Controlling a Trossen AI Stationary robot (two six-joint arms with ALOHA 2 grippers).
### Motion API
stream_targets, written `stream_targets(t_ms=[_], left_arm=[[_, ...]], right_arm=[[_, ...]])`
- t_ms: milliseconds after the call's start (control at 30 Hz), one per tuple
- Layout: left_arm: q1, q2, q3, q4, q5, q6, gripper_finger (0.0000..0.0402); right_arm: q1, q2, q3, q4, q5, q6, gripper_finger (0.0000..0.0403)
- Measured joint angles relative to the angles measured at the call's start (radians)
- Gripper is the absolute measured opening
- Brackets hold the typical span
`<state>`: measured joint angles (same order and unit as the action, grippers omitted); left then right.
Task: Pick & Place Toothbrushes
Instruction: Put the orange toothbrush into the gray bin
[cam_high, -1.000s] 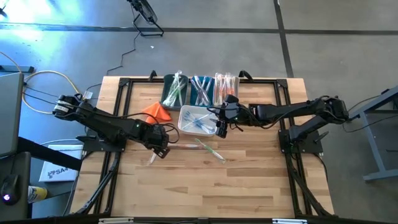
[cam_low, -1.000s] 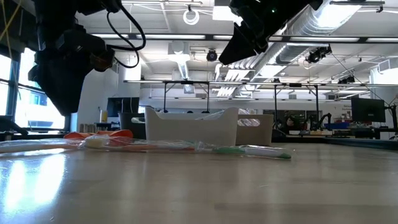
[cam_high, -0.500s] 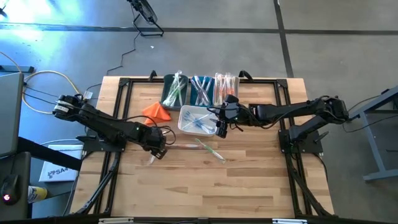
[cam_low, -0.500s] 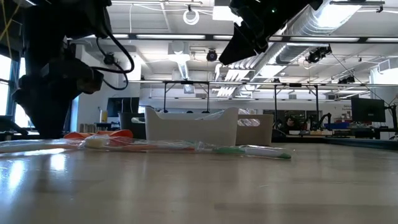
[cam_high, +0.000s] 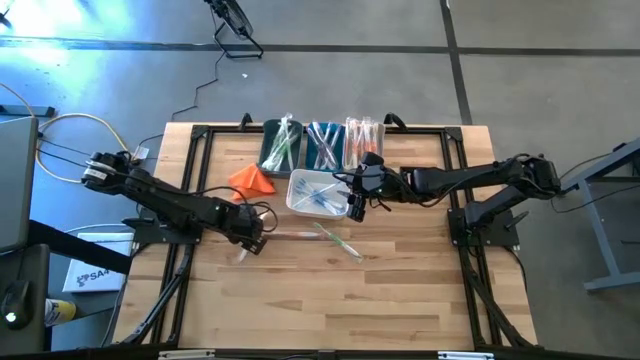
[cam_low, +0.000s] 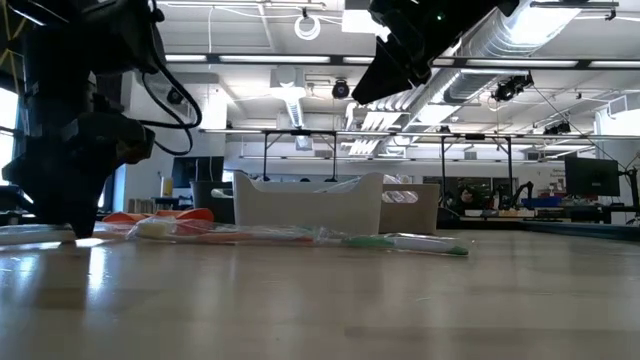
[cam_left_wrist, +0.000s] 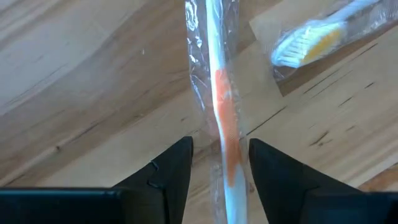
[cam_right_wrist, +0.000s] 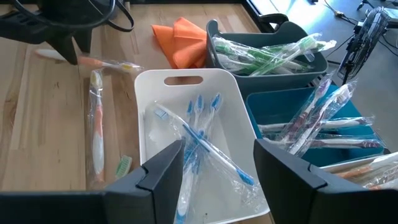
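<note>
Orange-handled toothbrush (cam_left_wrist: 222, 99) lies flat on the counter (cam_high: 400, 300), wrapped; left claw (cam_left_wrist: 219, 163) is spread w/ a finger each side of the handle, not pinching yet, prob. set for a pickup. 3 loose toothbrushes on the wood: this one, another orange (cam_high: 290, 234), one green (cam_high: 338, 241). White bin (cam_right_wrist: 186, 84) holds approx. 3 blue ones; green, purple & orange sorted bins behind, counts unclear. Right claw (cam_right_wrist: 219, 167) hangs spread over the white bin, empty. 1 orange cloth (cam_high: 251, 180).

Setting: robotics lab or open industrial workshop. Evidence: exposed ceiling ducting (cam_low: 520, 35) and strip lights (cam_low: 270, 58); rows of workbenches (cam_low: 470, 205) with monitors (cam_low: 592, 178); grey concrete floor (cam_high: 330, 60); cabling (cam_high: 60, 135) beside the wooden worktop (cam_high: 330, 300).
</note>
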<state>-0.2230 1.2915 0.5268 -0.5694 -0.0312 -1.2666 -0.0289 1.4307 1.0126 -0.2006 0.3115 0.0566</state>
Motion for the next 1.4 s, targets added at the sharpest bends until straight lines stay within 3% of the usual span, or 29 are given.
stream_targets(t_ms=[200,700,1400], left_arm=[[0.000,0.001,-0.011,0.024,-0.001,0.003,0.0148],[0.000,0.002,-0.013,0.004,-0.009,-0.009,0.0030],[0.000,0.004,-0.013,-0.006,-0.006,-0.048,0.0020]], right_arm=[[0.000,0.000,0.000,0.000,0.000,0.000,0.0188],[0.001,0.000,0.000,0.000,0.000,0.003,0.0188],[0.003,0.000,0.000,0.001,0.000,0.003,0.0188]])
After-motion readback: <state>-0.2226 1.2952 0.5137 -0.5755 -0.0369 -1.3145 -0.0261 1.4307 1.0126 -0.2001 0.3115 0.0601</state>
